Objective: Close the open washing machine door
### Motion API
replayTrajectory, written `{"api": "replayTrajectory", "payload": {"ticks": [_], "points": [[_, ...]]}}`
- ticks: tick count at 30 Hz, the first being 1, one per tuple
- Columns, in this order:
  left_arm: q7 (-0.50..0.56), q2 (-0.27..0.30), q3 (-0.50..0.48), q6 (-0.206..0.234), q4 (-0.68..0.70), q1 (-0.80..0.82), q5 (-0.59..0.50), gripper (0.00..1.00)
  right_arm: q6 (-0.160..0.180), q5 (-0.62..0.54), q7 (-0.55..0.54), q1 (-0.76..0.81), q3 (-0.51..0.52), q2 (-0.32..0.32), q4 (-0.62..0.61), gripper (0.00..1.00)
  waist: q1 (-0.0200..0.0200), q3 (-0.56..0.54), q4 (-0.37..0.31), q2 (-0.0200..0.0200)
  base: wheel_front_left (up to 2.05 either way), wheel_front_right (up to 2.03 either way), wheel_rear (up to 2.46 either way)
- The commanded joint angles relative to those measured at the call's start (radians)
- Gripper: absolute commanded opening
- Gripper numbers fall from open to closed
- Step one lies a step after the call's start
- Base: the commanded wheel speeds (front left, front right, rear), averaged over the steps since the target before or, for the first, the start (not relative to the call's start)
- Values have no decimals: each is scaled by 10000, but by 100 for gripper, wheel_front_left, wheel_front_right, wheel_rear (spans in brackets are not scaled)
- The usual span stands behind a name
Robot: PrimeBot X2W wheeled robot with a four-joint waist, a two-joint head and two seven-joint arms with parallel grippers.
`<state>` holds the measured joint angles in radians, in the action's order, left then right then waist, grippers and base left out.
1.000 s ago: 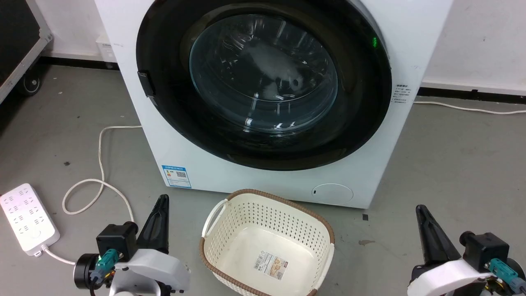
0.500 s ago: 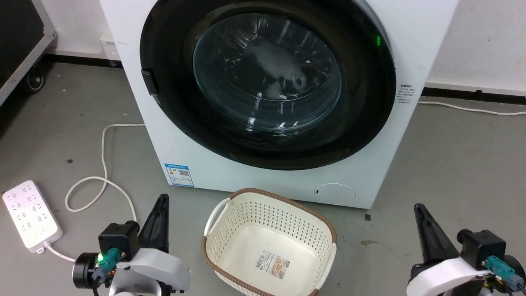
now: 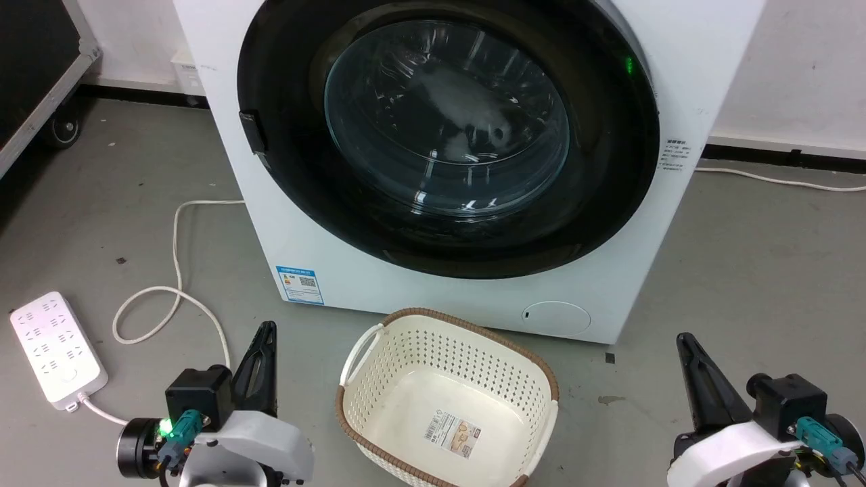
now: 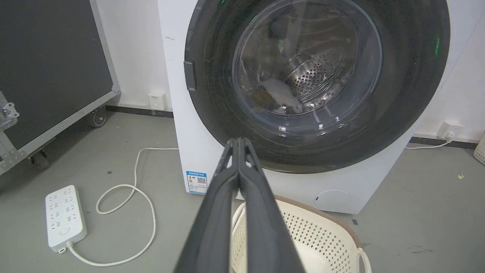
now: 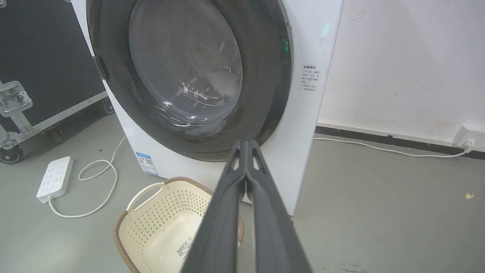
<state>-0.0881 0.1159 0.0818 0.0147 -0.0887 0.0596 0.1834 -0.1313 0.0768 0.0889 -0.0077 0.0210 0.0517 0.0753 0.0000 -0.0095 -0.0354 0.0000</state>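
The washing machine door (image 3: pixel 609 169) lies flat against the white machine front, its wide black rim around a bulging glass bowl (image 3: pixel 446 115). A small black handle (image 3: pixel 254 132) sits on its left side. My left gripper (image 3: pixel 266 327) rests low at the left, fingers shut on nothing, well short of the machine. At the lower right my right gripper (image 3: pixel 682 337) is also shut and empty. The left wrist view has the left gripper (image 4: pixel 238 139) pointing at the door's lower rim (image 4: pixel 303 159). The right wrist view has the right gripper (image 5: pixel 246 141) aimed at the door (image 5: pixel 265 94).
A cream perforated basket (image 3: pixel 419 338) stands on the floor between my grippers, right in front of the machine. A white power strip (image 3: pixel 57 348) and looped cord (image 3: pixel 177 270) lie at the left. A black wheeled case (image 3: pixel 34 54) stands far left. A round white service flap (image 3: pixel 556 318) sits low on the machine.
The whole head picture has slid a little to the right, so the camera has moved. Door, basket and both shut grippers keep their places.
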Motion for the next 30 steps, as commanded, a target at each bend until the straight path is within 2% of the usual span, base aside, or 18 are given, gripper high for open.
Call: {"api": "replayTrajectory", "payload": {"ticks": [1,30], "points": [[60,-46,-71,-37,85,-163,-147,0,3,-88,-67,46,-30,-9,-102,0,0,4,12,0,0,0,0],[514,-383,-484,-98,528,-402,-1080,0,5,-464,-521,63,-130,-12,-462,0,0,54,201,0,0,0,0]]}}
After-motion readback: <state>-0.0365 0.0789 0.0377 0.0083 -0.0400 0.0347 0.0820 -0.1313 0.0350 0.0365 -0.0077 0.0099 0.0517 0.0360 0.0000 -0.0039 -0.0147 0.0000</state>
